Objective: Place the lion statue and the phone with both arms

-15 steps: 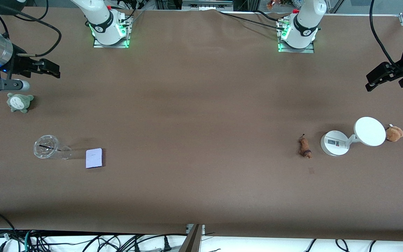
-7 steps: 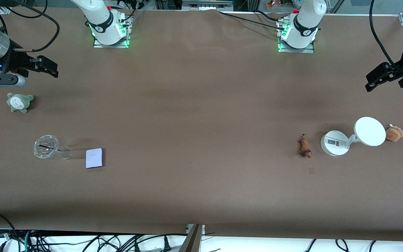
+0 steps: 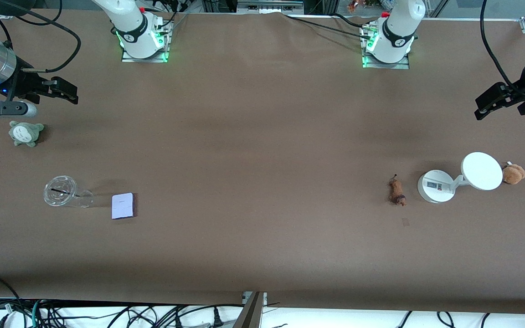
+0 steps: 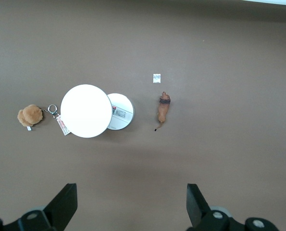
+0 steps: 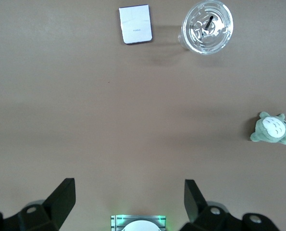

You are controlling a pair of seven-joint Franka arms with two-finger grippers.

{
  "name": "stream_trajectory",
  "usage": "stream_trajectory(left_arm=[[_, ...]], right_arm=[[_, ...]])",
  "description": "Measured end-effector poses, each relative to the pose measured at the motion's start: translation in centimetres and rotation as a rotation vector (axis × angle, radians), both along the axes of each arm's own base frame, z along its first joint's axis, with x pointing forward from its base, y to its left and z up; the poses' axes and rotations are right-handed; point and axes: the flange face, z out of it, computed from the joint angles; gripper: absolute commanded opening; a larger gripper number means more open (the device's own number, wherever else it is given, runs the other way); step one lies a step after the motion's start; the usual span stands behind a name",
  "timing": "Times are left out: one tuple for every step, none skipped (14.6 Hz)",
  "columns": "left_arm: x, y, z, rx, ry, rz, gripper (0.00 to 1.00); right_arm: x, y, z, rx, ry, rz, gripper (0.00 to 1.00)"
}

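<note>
The lion statue [image 3: 397, 192], a small reddish-brown figurine with a thin tail, lies on the table toward the left arm's end; it also shows in the left wrist view [image 4: 163, 110]. The phone [image 3: 122, 206], a flat pale lavender rectangle, lies toward the right arm's end and shows in the right wrist view [image 5: 135, 24]. My left gripper [image 3: 490, 104] hangs open and empty high over the table's edge at its own end. My right gripper [image 3: 64, 91] hangs open and empty over the table near the grey-green plush.
A white round-based stand with a disc [image 3: 458, 178] stands beside the lion statue, with a tan plush [image 3: 513, 173] beside it. A clear plastic cup [image 3: 65, 193] lies beside the phone. A grey-green plush [image 3: 25, 132] lies farther from the camera than the cup. A small paper scrap [image 3: 405, 222] lies near the lion.
The right gripper shifted slightly up and back down in the view. The left gripper did not move. Objects on the table have not moved.
</note>
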Motion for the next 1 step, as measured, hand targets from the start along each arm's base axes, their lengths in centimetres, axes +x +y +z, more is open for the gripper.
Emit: stream_trajectory(left_arm=[[0.03, 0.00, -0.05, 0.000, 0.001, 0.000, 1.00]], right_arm=[[0.05, 0.00, 0.05, 0.000, -0.004, 0.000, 1.00]])
